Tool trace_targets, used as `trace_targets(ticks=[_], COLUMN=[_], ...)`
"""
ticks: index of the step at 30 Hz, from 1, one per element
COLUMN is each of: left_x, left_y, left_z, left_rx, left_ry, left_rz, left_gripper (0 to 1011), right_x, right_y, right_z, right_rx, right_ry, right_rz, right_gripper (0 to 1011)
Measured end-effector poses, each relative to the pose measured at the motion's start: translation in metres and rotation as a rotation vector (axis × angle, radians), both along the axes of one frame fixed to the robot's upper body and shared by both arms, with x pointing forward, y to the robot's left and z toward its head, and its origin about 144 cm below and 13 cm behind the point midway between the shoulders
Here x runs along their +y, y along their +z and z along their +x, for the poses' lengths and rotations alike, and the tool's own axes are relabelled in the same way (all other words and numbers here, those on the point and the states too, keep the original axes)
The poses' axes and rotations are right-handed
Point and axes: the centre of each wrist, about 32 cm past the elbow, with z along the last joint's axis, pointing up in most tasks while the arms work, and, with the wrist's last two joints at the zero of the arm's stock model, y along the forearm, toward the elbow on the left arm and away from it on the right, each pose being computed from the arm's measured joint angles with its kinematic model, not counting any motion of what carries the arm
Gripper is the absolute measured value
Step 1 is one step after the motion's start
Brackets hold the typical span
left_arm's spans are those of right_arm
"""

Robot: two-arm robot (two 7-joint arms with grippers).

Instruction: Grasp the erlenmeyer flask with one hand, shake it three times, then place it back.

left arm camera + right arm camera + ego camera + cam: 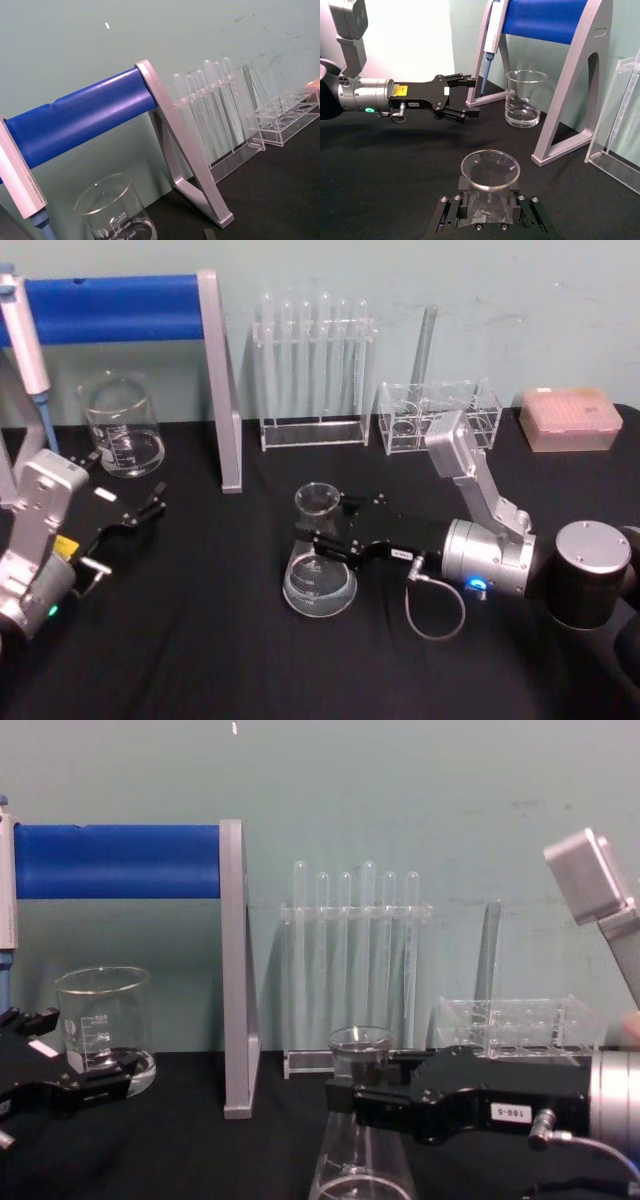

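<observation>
**Stage: set down, about to release.** The R arm reaches in low from the robot's right, approx. horizontal. The right claw (322, 523) is clenched on the narrow neck of the clear glass conical erlenmeyer flask (320, 575), one flat black jaw each side, just below the flared rim.

Neck grip is the logical choice. The wide base looks too broad for the jaw span, and the flare above should act as a stop vs. slip-out when shaken. In the right wrist view the erlenmeyer flask (490, 172) sits centred in the right claw (487, 212), i.e. the grip is symmetrical.

**Flask position:** mid-surface, upright. The base appears to rest on the black surface (200, 640); whether it is just clear of it cannot be told.

**L arm:** the left claw (150, 508) is released, jaws apart, holding nothing. It is parked at the robot's left, near the straight-sided clear glass beaker (122, 425). This is a one-hand task, so the L arm is not required.

**Clearances:**
- The grey frame stand with blue horizontal bar (218, 380) is to the flask's left-rear.
- The clear acrylic rack of test tubes (312, 370) is behind the flask.

**Judgement:** open the jaws next and let go of the flask. A lateral swing risks striking the stand leg or the rack.

**Progress:** late. 3 shakes and set-down done, only release remains.
</observation>
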Motion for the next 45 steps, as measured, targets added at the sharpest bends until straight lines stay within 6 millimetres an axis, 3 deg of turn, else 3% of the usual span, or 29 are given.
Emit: trace_targets(ticks=[29,45], left_x=[0.0000,0.0000], left_y=[0.0000,0.0000], left_z=[0.0000,0.0000], left_rx=[0.000,0.000], left_ry=[0.000,0.000], left_rz=[0.000,0.000], left_gripper=[1001,1001], right_x=[-0.0011,-0.0009], right_y=[-0.0011,-0.0010], right_z=[0.0010,0.0009], right_rx=[0.001,0.002], right_ry=[0.001,0.001], right_rz=[0.000,0.000], right_gripper=[451,920])
